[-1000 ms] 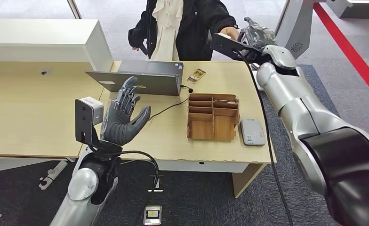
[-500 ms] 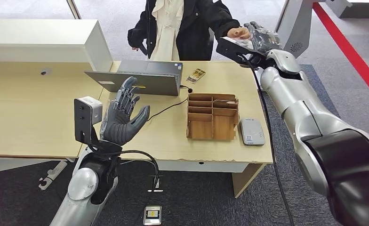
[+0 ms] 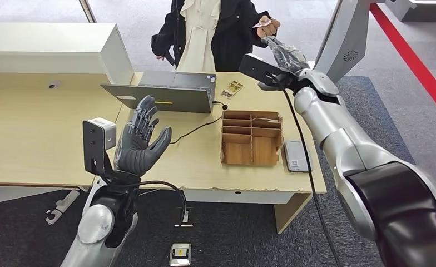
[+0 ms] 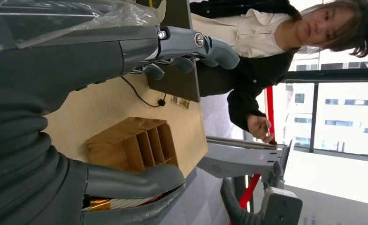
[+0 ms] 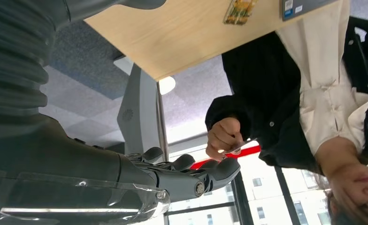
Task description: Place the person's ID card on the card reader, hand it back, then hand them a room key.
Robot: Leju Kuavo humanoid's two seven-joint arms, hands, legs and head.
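Observation:
A person behind the desk holds a small light card (image 3: 262, 23) up in their own hand (image 5: 224, 136), apart from me. Just below it my right hand (image 3: 282, 53) reaches over the desk's far edge with its fingers (image 5: 187, 171) stretched out and nothing in them. My left hand (image 3: 140, 142) is raised over the desk's near side, palm open and empty, with its thumb (image 4: 140, 180) spread wide. The grey card reader (image 3: 297, 156) lies flat at the desk's right end. A patterned card (image 3: 232, 89) lies beside the laptop, also in the right wrist view (image 5: 240, 9).
A wooden compartment box (image 3: 252, 138) stands left of the reader. A grey laptop (image 3: 166, 92) sits at the back with a black cable running from it. A white raised counter (image 3: 49, 47) bounds the left. A grey kiosk (image 3: 343, 33) stands at the right rear.
The card that sat between my right hand and the person's hand is now in the person's hand, lifted up and away. My right hand has drawn back to the left, empty. The left hand barely moved.

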